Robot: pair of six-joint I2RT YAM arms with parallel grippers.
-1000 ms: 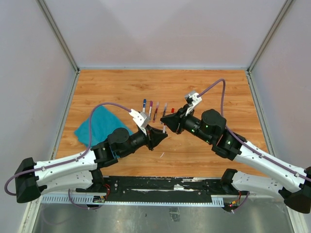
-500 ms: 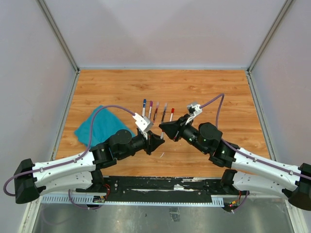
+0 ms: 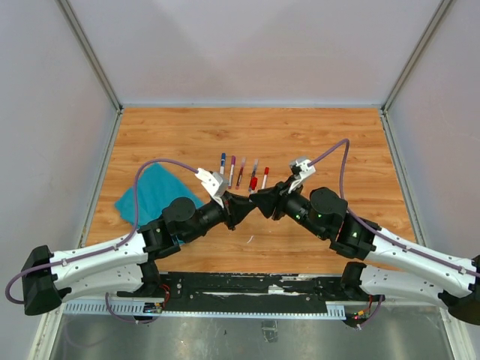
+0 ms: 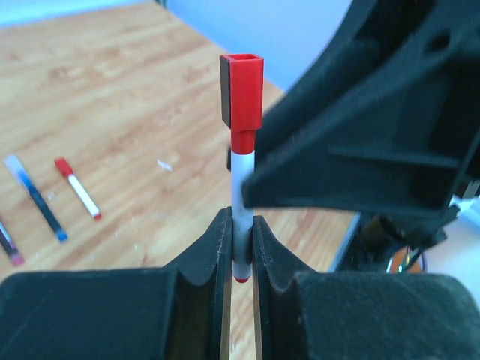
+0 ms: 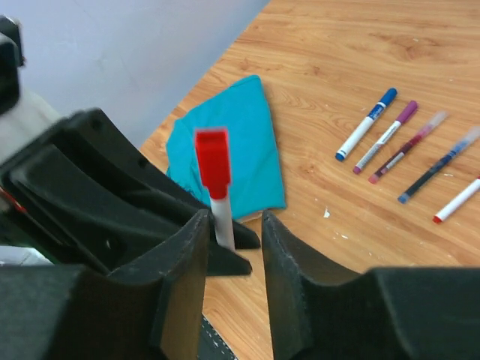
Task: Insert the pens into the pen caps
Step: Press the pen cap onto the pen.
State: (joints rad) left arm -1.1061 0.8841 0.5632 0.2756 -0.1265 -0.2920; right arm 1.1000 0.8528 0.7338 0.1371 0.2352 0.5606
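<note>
My left gripper [image 4: 240,247] is shut on the grey lower barrel of a white pen [image 4: 241,176], which stands upright. A red cap [image 4: 242,97] sits on the pen's top end. In the top view the left gripper [image 3: 244,208] and right gripper [image 3: 262,201] meet tip to tip, with the red cap [image 3: 253,182] between them. My right gripper [image 5: 234,225] is open, its fingers either side of the same pen [image 5: 222,221] below the red cap [image 5: 213,161]. Several other pens [image 3: 240,169] lie in a row on the table just beyond.
A teal cloth [image 3: 154,193] lies on the wooden table [image 3: 337,142] at the left, partly under my left arm. The row of pens also shows in the right wrist view [image 5: 405,146]. Grey walls stand on three sides.
The two grippers were a little apart and have come together. The right one opened a little and now has its fingers around the pen. The red cap now shows between them.
</note>
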